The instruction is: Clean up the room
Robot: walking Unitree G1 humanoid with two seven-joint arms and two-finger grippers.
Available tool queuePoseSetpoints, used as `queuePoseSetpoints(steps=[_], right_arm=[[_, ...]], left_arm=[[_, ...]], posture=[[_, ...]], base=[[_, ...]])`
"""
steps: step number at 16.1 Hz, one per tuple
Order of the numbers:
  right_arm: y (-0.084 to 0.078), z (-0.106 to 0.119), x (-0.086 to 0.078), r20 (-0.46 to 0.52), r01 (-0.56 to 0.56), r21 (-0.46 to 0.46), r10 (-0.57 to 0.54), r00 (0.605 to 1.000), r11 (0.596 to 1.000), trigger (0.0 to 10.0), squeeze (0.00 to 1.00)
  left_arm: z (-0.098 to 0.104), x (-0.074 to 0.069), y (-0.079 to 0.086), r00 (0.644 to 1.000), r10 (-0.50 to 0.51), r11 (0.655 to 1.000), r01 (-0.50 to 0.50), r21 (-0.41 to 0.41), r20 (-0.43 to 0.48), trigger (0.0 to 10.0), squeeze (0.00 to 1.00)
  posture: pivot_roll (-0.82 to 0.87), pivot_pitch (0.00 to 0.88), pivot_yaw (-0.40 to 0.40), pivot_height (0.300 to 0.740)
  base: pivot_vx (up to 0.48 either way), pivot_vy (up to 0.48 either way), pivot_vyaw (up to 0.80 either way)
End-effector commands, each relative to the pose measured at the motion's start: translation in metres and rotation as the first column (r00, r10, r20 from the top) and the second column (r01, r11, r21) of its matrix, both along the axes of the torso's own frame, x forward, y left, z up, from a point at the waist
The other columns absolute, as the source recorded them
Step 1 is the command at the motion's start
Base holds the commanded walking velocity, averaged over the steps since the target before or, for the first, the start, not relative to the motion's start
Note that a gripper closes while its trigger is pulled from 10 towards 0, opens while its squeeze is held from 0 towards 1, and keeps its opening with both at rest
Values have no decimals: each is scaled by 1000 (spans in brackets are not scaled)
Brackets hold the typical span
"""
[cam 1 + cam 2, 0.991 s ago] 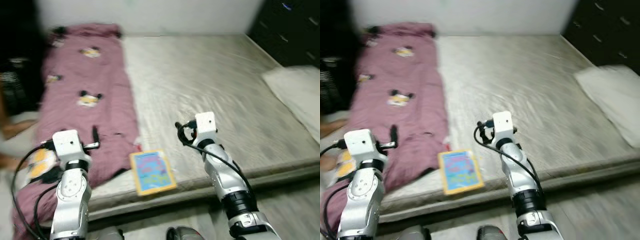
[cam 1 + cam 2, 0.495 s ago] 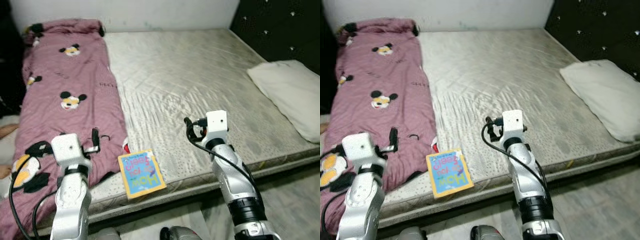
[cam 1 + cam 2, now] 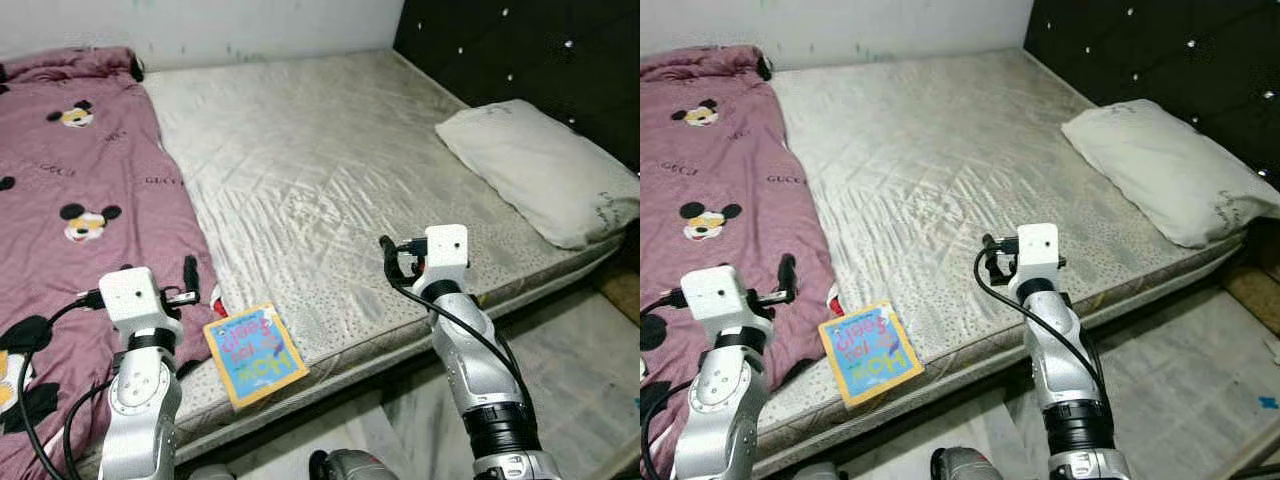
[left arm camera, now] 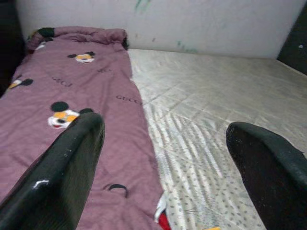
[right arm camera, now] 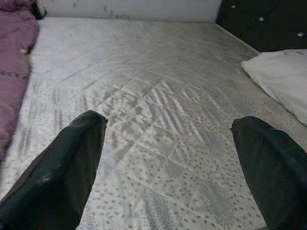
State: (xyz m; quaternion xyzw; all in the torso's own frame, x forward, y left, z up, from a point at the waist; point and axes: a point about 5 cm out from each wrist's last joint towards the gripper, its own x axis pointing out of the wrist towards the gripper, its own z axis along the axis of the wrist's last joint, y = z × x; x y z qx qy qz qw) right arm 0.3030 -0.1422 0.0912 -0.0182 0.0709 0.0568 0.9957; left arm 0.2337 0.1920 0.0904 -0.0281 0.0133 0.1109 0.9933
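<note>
The right gripper (image 5: 168, 163) is held wide open over the bare mattress (image 5: 144, 96); a white pillow (image 5: 280, 81) is seen at two o'clock.

A bed (image 3: 330, 190) lies ahead of both sets of jaws. A blanket (image 3: 70, 210) covers its left side, under and beyond the left jaws. A book (image 3: 254, 353) lies on the near edge, between the two sets of jaws, just beside the blanket. A pillow (image 3: 535, 170) rests at the bed's right end, well right of the right jaws, against the headboard (image 3: 540, 60). The floor (image 3: 590, 390) lies below right.
</note>
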Motion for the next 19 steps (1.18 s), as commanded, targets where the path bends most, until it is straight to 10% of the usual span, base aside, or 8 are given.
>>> queuePoseSetpoints(steps=[1, 19], right_arm=[[-1, 6, 1, 14, -2, 1, 2, 1000, 1000, 10000, 0], [3, 5, 0, 5, -36, 0, 36, 999, 999, 10000, 0]], left_arm=[[2, 0, 0, 1000, -2, 1000, 2, -4, -1, 10000, 0], [2, 2, 1, 1000, 26, 999, -26, -37, -6, 10000, 0]], posture=[[15, 0, -63, 738], [8, 0, -66, 676]], base=[[0, 0, 0], [0, 0, 0]])
